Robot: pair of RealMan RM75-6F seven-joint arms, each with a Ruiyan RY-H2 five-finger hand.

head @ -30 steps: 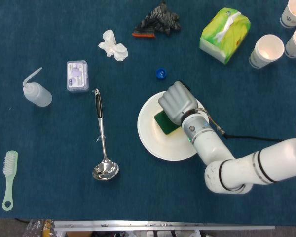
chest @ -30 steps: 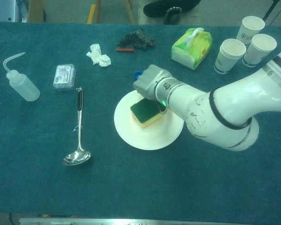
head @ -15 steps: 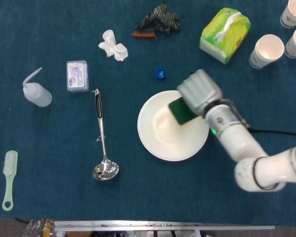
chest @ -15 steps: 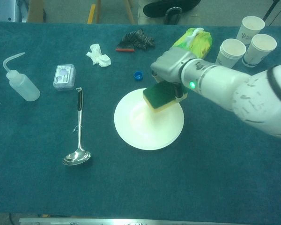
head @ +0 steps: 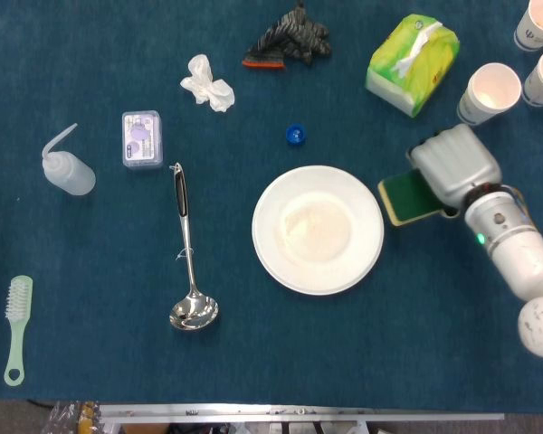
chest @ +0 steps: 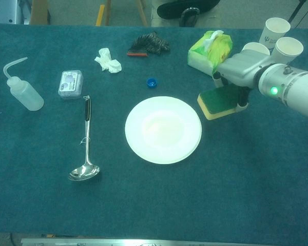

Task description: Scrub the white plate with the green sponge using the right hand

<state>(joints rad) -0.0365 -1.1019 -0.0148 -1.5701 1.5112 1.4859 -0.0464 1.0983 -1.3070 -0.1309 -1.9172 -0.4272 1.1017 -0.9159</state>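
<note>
right hand [head: 454, 165] clamped on the green sponge [head: 411, 196], off to the plate's right | white plate [head: 318, 229] sits bare mid-table | left hand not visible | tip: I'd lower it flat, green side up

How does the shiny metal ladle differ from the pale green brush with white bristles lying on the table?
The shiny metal ladle is silver with a black handle; the pale green brush is plastic-looking with white bristles. The ladle is clearly longer than the brush. The ladle lies mid-table, left of the white plate; the brush sits by the table's left edge. Both lie flat, untouched, handles running roughly front to back.
</note>
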